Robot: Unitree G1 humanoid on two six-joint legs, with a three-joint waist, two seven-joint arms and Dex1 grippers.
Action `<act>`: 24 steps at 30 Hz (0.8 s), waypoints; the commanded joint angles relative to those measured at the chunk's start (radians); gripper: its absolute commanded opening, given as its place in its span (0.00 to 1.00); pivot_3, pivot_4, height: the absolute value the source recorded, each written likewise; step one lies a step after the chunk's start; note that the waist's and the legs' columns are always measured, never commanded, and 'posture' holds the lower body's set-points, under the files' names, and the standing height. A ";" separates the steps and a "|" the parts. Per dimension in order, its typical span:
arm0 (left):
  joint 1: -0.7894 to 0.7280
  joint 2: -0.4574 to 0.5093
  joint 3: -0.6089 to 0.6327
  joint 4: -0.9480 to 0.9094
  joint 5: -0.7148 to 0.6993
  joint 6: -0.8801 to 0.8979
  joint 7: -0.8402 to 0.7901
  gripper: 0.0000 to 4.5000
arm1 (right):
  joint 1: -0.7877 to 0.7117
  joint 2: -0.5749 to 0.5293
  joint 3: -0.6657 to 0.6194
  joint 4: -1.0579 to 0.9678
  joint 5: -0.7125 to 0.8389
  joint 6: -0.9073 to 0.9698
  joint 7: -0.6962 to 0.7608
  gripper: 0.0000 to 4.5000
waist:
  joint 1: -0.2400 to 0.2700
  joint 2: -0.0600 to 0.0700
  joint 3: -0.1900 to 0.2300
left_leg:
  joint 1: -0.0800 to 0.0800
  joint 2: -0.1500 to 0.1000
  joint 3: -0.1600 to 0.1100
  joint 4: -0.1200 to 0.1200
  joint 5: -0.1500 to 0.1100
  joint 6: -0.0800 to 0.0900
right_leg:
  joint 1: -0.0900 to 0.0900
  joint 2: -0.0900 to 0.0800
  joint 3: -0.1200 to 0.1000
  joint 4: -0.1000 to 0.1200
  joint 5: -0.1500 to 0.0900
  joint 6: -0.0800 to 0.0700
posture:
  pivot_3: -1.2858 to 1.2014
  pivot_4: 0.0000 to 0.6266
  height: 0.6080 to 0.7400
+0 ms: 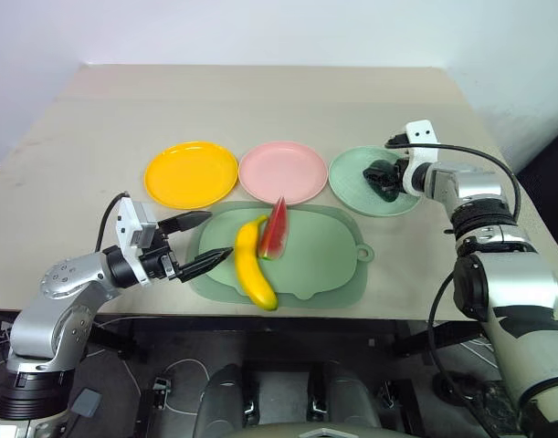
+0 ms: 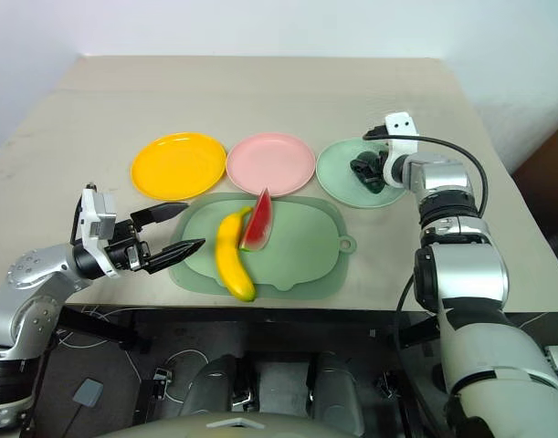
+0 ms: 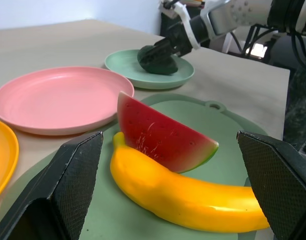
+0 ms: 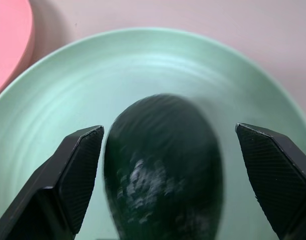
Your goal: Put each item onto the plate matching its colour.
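Beige tabletop (image 1: 96,109) carries 3 plates in a row across its middle: a yellow plate (image 1: 191,173) toward the left edge, a pink plate (image 1: 282,171) in the centre, and a light green plate (image 1: 352,187) toward the right edge. Nearer the front edge lies a pale green mat (image 1: 315,255), on which we see the banana (image 1: 252,265) and the watermelon wedge (image 1: 274,230) side by side and touching, the wedge's red face against the banana's far end. The avocado (image 4: 163,160) sits on the light green plate. Our right end effector (image 1: 381,178) is over that plate with its fingers spread wide, one on either side of the avocado and clear of it. Our left end effector (image 1: 198,241) hangs beside the mat's left edge, fingers wide apart and empty, pointing toward the banana.
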 commanded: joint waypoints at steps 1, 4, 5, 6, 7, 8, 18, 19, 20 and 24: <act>0.005 0.001 0.022 -0.032 -0.012 -0.007 0.006 1.00 | -0.001 -0.035 -0.050 -0.252 0.088 0.220 0.049 1.00 | -0.001 0.000 0.000 | 0.000 0.000 0.000 0.000 0.000 0.000 | 0.000 0.000 0.000 0.000 0.000 0.000 | 0.52 0.24 0.66; 0.009 0.001 0.023 -0.033 -0.012 -0.007 0.009 1.00 | 0.056 -0.024 -0.078 -0.536 0.190 0.531 0.057 1.00 | -0.006 0.000 0.000 | 0.000 0.002 -0.001 0.000 0.000 0.000 | 0.000 0.000 0.000 0.000 0.000 0.000 | 0.52 0.24 0.66; 0.011 0.001 0.024 -0.034 -0.012 -0.006 0.010 1.00 | 0.074 -0.018 -0.086 -0.606 0.210 0.600 0.046 1.00 | -0.008 0.000 0.000 | 0.000 0.002 -0.001 0.000 0.000 0.000 | 0.000 0.000 0.000 0.000 0.000 0.000 | 0.52 0.24 0.66; 0.009 0.001 0.022 -0.036 -0.012 -0.004 0.012 1.00 | 0.092 -0.004 -0.095 -0.690 0.243 0.687 0.037 1.00 | -0.009 0.000 0.000 | 0.000 0.002 -0.001 0.000 0.000 0.000 | 0.000 0.000 0.000 0.000 0.000 0.000 | 0.52 0.24 0.66; 0.007 0.001 0.021 -0.037 -0.013 -0.001 0.016 1.00 | 0.112 0.026 -0.105 -0.793 0.289 0.806 0.032 1.00 | -0.009 0.000 0.000 | 0.000 0.002 -0.001 0.000 0.000 0.000 | 0.000 0.000 0.000 0.000 0.000 0.000 | 0.52 0.24 0.66; 0.005 0.002 0.021 -0.039 -0.015 0.002 0.018 1.00 | 0.126 0.050 -0.115 -0.871 0.321 0.894 0.025 1.00 | -0.010 0.000 0.000 | 0.000 0.002 -0.001 0.000 0.000 0.000 | 0.000 0.000 0.000 0.000 0.000 0.000 | 0.52 0.24 0.66; -0.015 0.002 0.012 -0.001 0.007 -0.014 0.012 1.00 | 0.211 0.176 -0.105 -0.964 0.752 1.076 -0.256 1.00 | -0.009 -0.001 0.000 | -0.001 0.001 -0.002 -0.001 0.000 0.000 | 0.000 0.000 -0.001 0.000 0.000 0.000 | 0.52 0.24 0.66; -0.016 0.001 0.011 0.003 0.009 -0.016 0.011 1.00 | 0.210 0.182 -0.102 -0.956 0.787 1.076 -0.299 1.00 | -0.010 -0.001 0.000 | -0.001 0.000 -0.002 -0.001 0.000 0.000 | 0.000 0.000 -0.001 0.000 0.000 0.000 | 0.52 0.24 0.66; -0.016 0.000 0.011 0.006 0.011 -0.017 0.011 1.00 | 0.206 0.195 -0.101 -0.941 0.825 1.076 -0.342 1.00 | -0.010 -0.001 0.000 | -0.001 0.000 -0.002 -0.001 0.000 0.000 | 0.000 0.000 -0.001 0.000 0.000 0.000 | 0.52 0.24 0.66; -0.021 -0.005 0.006 0.012 0.016 -0.018 0.012 1.00 | 0.175 0.262 -0.105 -0.872 0.955 1.076 -0.513 1.00 | -0.016 -0.001 0.000 | -0.001 0.000 -0.002 -0.001 0.000 0.000 | 0.000 0.000 -0.001 0.000 0.000 0.000 | 0.52 0.24 0.66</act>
